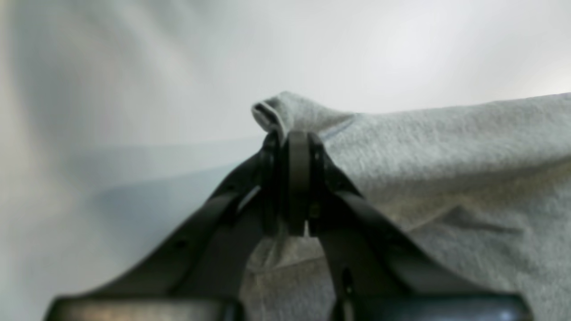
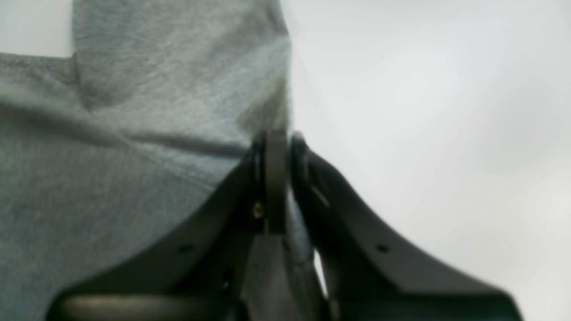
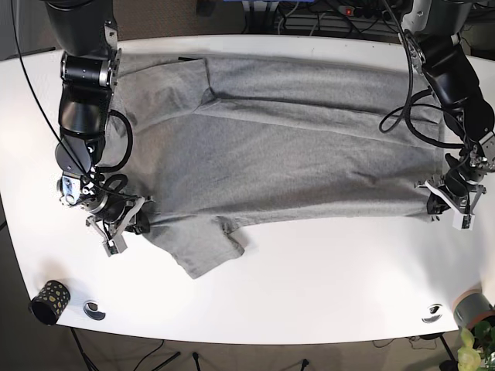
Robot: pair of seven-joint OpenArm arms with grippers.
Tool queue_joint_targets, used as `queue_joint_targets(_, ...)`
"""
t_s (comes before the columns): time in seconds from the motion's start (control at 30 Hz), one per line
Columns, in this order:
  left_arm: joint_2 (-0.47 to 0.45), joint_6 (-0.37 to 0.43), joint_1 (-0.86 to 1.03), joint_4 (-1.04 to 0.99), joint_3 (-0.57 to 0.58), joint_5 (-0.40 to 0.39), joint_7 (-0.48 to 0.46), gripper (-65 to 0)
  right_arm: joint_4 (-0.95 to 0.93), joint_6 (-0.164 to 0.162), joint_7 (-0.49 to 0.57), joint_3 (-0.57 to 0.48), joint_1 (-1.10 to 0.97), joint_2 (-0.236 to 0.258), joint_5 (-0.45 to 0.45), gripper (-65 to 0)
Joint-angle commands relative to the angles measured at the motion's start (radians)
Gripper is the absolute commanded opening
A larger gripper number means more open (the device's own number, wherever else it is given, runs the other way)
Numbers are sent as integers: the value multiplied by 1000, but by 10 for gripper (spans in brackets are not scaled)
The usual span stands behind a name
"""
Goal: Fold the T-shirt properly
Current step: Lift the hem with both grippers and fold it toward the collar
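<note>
Now both tools clamp the T-shirt (image 3: 286, 147), spread flat on the tabletop (image 3: 309, 278): left tool (image 3: 455, 202) pinches the near hem corner, right tool (image 3: 125, 220) the edge by the near sleeve. Fold just starting imo; next needs a synced lift & carry across

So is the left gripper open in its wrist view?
No, the left gripper is shut on a bunched fold of the T-shirt.

You find no readable text, label, brand, number or sign anywhere here, in either wrist view or the base view.
</note>
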Motion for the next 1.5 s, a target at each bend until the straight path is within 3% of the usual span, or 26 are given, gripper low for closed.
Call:
queue_joint_targets(0.0, -15, 1, -41, 23, -8, -18, -18, -650, 111, 6, -15, 6, 0, 15, 12, -650)
queue_joint_targets(0.17, 10, 1, -45, 56, -56, -18, -12, -650, 279, 6, -100, 8, -68, 15, 16, -650)
queue_joint_targets(0.37, 38, 0, -41, 186, -65, -18, 90, -650, 477, 5, -175, 11, -166, 13, 17, -650)
queue_joint_targets(0.73, 47, -2, 65, 410, -66, -27, 168, -650, 737, 12, -328, 186, -326, -36, 17, -650)
queue_joint_targets(1.0, 45, -2, 193, 504, -68, -142, 168, -650, 945, 12, -371, 187, -505, -40, 19, -650)
queue_joint_targets(1.27, 47, -2, 323, 545, -160, -213, 168, -650, 1073, 13, -373, 294, -665, -134, 19, -650)
queue_joint_targets(1.47, 45, -2, 406, 544, -174, -233, 168, -650, 1073, 13, -373, 307, -734, -140, 16, -650)
